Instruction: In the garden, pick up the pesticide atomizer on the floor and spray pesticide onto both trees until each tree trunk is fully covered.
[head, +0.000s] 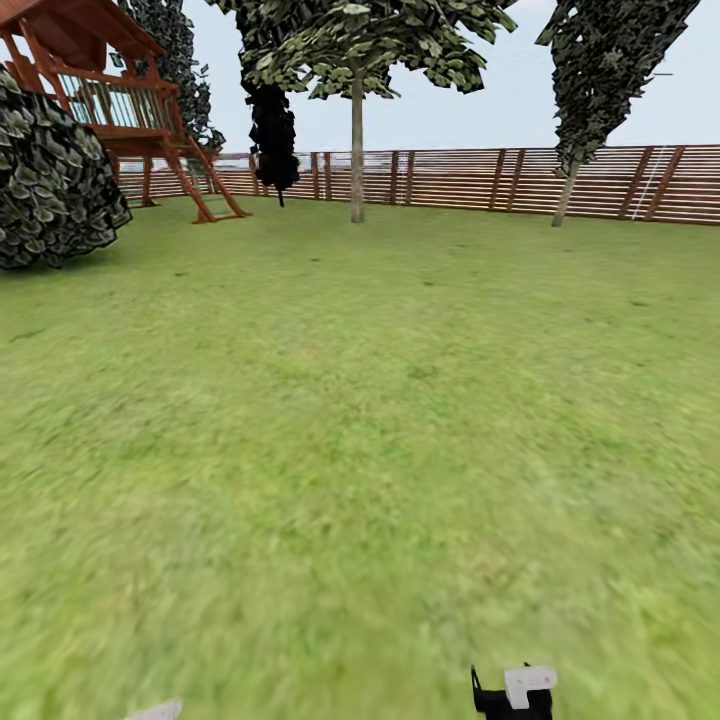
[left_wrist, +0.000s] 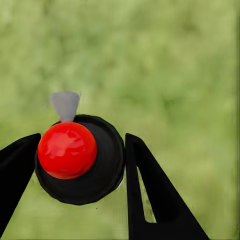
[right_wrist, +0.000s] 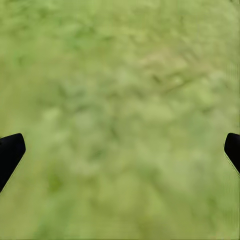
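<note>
The pesticide atomizer (left_wrist: 95, 172) is seen from above in the left wrist view: a round black body, a red top and a small grey nozzle. My left gripper (left_wrist: 82, 145) is shut on it, one black finger on each side, over blurred grass. My right gripper (right_wrist: 120, 145) is open with nothing between its fingers, only lawn beneath. In the head view one tree (head: 356, 60) stands far ahead at the centre by the fence, its pale straight tree trunk (head: 356, 160) bare. A second tree (head: 610, 70) with a thin leaning trunk (head: 566, 195) stands far right.
Open green lawn (head: 360, 430) stretches ahead to a brown slat fence (head: 470, 180). A wooden playhouse (head: 120, 100) and a dark bush (head: 50, 190) stand at the far left, a black conifer (head: 272, 130) beside them. Part of my right arm (head: 515, 690) shows at the bottom edge.
</note>
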